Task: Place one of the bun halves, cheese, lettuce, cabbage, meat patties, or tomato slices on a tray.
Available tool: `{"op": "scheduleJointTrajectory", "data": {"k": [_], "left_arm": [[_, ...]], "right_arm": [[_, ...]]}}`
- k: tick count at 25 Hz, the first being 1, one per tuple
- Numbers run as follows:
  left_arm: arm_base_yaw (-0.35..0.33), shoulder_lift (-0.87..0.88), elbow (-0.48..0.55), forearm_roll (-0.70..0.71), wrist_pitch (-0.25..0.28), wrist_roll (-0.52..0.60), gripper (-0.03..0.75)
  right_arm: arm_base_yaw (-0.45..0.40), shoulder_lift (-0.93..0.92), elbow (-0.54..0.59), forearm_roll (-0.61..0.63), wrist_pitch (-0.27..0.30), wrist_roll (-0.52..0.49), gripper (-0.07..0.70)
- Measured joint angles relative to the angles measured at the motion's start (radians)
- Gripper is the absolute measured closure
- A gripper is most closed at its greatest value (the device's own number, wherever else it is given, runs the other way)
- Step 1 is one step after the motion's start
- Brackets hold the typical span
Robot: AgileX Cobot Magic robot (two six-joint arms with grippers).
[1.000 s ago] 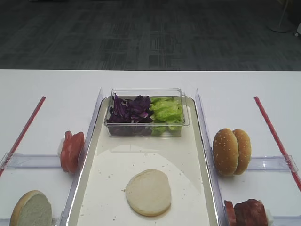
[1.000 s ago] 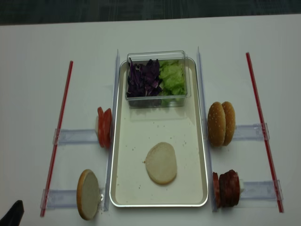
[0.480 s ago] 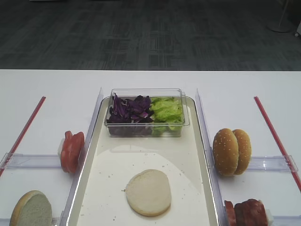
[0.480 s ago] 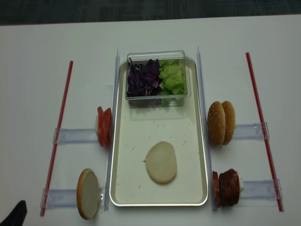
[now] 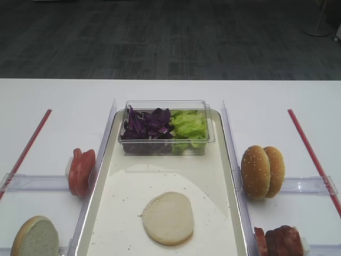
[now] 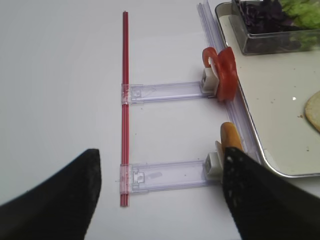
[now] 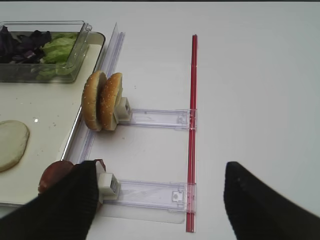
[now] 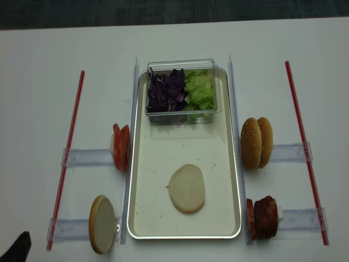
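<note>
The tray [image 8: 232,164] lies at the centre of the white table [image 8: 43,49], its long axis running near to far. One bun half [image 8: 186,188] lies flat on the tray floor, cut face up, toward the near end and clear of the rim on every side. At the far end of the tray stands a clear container [image 8: 182,90] with purple cabbage [image 8: 166,90] in its left part and green lettuce [image 8: 200,90] in its right part.

Left of the tray, tomato slices [image 8: 121,147] stand on edge at the inner end of a clear rail [image 8: 87,158]. Nearer on the same side, a second bun half [image 8: 102,225] stands on edge just beside the tray's near left corner. Right of the tray, two sesame bun tops [image 8: 257,143] stand on edge side by side, and nearer, meat patties [image 8: 263,218] stand on edge. A red strip [image 8: 68,158] lies on the table at the far left, and another red strip [image 8: 304,147] at the far right.

The left gripper [image 6: 160,200] has its fingers [image 6: 55,200] spread wide apart with nothing between them, positioned over the near left table area. The right gripper [image 7: 160,200] likewise has its fingers [image 7: 265,202] apart and unloaded, positioned over the near right area, beside the meat patties
</note>
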Motion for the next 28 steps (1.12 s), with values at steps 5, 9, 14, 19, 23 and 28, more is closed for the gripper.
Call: {"op": "scheduleJointTrajectory", "data": {"k": [5, 9, 14, 19, 23, 28], "left_arm": [[0.000, 0.000, 0.000, 0.000, 0.000, -0.002, 0.243], [0.000, 0.000, 0.000, 0.000, 0.000, -0.002, 0.244], [0.000, 0.000, 0.000, 0.000, 0.000, -0.002, 0.244], [0.000, 0.000, 0.000, 0.000, 0.000, -0.002, 0.244], [0.000, 0.000, 0.000, 0.000, 0.000, -0.003, 0.244], [0.000, 0.000, 0.000, 0.000, 0.000, -0.003, 0.244]], "right_arm": [[0.000, 0.000, 0.000, 0.000, 0.000, 0.000, 0.083], [0.000, 0.000, 0.000, 0.000, 0.000, 0.000, 0.083], [0.000, 0.000, 0.000, 0.000, 0.000, 0.000, 0.083], [0.000, 0.000, 0.000, 0.000, 0.000, 0.000, 0.083], [0.000, 0.000, 0.000, 0.000, 0.000, 0.000, 0.083], [0.000, 0.000, 0.000, 0.000, 0.000, 0.000, 0.083]]}}
